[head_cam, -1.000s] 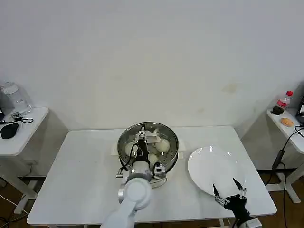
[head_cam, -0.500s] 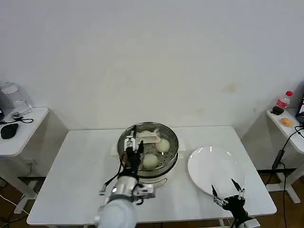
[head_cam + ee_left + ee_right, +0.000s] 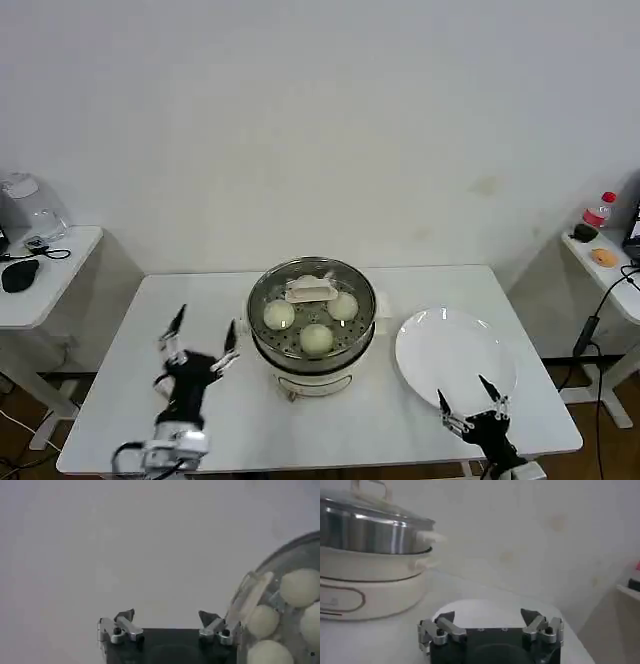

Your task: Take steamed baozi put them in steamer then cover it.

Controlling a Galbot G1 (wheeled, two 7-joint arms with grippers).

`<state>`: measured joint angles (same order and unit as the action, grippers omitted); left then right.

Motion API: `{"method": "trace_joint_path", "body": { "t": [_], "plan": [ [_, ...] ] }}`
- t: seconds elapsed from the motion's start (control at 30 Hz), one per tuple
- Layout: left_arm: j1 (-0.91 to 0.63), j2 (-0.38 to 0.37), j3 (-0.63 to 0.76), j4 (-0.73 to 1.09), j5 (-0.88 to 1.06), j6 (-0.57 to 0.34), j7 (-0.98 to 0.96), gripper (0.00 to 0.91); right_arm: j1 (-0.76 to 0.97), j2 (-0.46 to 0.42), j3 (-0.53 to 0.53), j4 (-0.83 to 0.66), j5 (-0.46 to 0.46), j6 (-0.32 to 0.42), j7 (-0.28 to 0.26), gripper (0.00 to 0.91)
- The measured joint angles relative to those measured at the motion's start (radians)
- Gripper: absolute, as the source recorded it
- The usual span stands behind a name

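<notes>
- A white rectangular bench (image 3: 180, 300) stands in the middle, before a plain white wall (image 3: 320, 120).
- A round flat white plate (image 3: 455, 355) lies on the bench's right side, near the front edge.
- A small white side table (image 3: 45, 275) at far left carries a clear jug (image 3: 25, 205) and a black computer mouse (image 3: 18, 275) with its cable.
- Another white side table (image 3: 610, 280) at far right holds a bottle with a red cap (image 3: 598, 210) and a small orange item (image 3: 604, 257).
</notes>
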<state>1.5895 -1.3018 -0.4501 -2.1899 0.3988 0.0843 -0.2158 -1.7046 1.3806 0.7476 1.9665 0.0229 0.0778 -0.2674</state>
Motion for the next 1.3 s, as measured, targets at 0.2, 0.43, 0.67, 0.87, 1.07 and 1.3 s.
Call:
{"method": "trace_joint_path", "body": {
  "t": [0.2,0.43,0.67,0.87,1.07,1.3],
  "plan": [
    [0.158,-0.021,-0.073,-0.004,-0.236,-0.102,-0.055,0.907,-0.041,-0.037,-0.021,0.03,0.049,-0.023,0.002,0.907],
    [0.284,-0.049,-0.104,0.007,-0.359,-0.193,-0.081,0.907,-0.084,-0.068,-0.051,0.058,0.097,-0.03,0.017,0.907],
    [0.36,-0.072,-0.108,0.011,-0.404,-0.229,-0.091,0.907,-0.1,-0.088,-0.082,0.078,0.128,-0.043,0.036,0.907],
    [0.392,-0.087,-0.105,0.014,-0.42,-0.25,-0.097,0.907,-0.105,-0.093,-0.103,0.082,0.14,-0.05,0.047,0.907],
    [0.407,-0.091,-0.113,0.02,-0.431,-0.256,-0.096,0.907,-0.111,-0.093,-0.125,0.083,0.134,-0.058,0.059,0.907],
    [0.415,-0.096,-0.114,0.023,-0.434,-0.248,-0.089,0.907,-0.108,-0.092,-0.143,0.083,0.132,-0.066,0.077,0.907]
  ]
}}
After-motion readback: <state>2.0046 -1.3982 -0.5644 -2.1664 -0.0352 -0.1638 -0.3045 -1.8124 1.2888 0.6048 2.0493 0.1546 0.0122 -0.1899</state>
